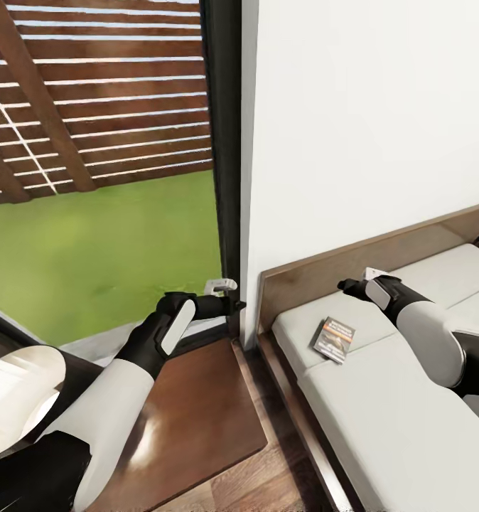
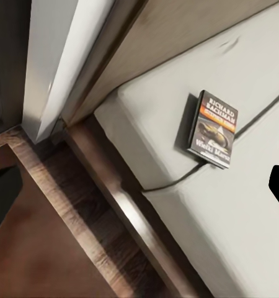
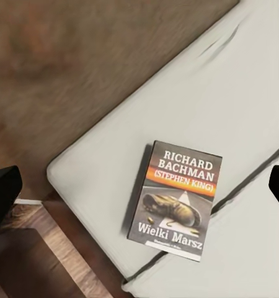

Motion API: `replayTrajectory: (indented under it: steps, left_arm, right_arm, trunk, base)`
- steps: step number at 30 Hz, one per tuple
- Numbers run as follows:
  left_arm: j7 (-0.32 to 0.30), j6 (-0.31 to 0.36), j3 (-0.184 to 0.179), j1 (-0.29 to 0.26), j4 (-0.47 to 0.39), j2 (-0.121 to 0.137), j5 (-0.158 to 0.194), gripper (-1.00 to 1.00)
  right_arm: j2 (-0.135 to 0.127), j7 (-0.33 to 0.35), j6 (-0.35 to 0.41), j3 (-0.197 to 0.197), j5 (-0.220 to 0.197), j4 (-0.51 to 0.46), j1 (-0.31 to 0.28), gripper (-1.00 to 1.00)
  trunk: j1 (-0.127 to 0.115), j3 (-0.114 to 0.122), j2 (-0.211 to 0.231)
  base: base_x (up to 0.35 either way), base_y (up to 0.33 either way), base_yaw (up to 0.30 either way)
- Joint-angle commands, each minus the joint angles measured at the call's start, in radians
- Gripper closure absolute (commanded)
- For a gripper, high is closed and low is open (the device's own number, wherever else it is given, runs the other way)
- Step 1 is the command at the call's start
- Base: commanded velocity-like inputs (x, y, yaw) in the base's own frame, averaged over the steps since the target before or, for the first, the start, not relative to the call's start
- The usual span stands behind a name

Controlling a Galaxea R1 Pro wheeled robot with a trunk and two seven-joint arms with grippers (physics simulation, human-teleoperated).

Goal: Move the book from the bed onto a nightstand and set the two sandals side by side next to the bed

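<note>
Since the book (image 3: 177, 201) sits between the right gripper (image 3: 139, 189)'s spread-open jaws | drop straight, pinch its edges | left jaws: can't tell

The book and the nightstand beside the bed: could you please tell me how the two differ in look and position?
The book is small, thin and printed, with white lettering and an orange band; the nightstand is a broad, plain dark-brown wooden top. The book lies flat on the bed's grey mattress near the headboard; the nightstand stands lower, beside the bed frame by the window. The right arm reaches above the book, the left arm over the nightstand. Both present flat, level surfaces.
</note>
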Motion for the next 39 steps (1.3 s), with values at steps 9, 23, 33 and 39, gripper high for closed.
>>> replayTrajectory:
  steps: [9, 23, 33, 39]
  left_arm:
    - [-0.004, 0.003, 0.001, -0.001, 0.000, -0.001, -0.004, -1.00]
    - [-0.004, 0.003, 0.001, -0.001, 0.000, 0.000, -0.004, -1.00]
    - [-0.004, 0.003, 0.001, -0.001, 0.000, 0.000, -0.004, -1.00]
    - [-0.004, 0.003, 0.001, -0.001, 0.000, 0.000, -0.005, -1.00]
  right_arm:
    - [0.002, -0.004, -0.192, -0.001, -0.011, 0.042, 0.021, -1.00]
    - [0.010, -0.003, -0.288, 0.000, -0.011, 0.046, 0.030, -1.00]
    - [0.010, -0.003, -0.338, 0.000, -0.009, 0.045, 0.050, -1.00]
    - [0.010, -0.003, -0.336, 0.000, -0.009, 0.044, 0.050, -1.00]
  trunk:
    - [0.000, -0.016, -0.002]
    - [0.000, -0.039, -0.002]
    - [0.000, -0.055, -0.002]
    - [0.000, -0.064, -0.002]
  base:
    - [0.000, 0.000, 0.000]
    - [0.000, 0.000, 0.000]
    - [0.000, 0.000, 0.000]
    - [0.000, 0.000, 0.000]
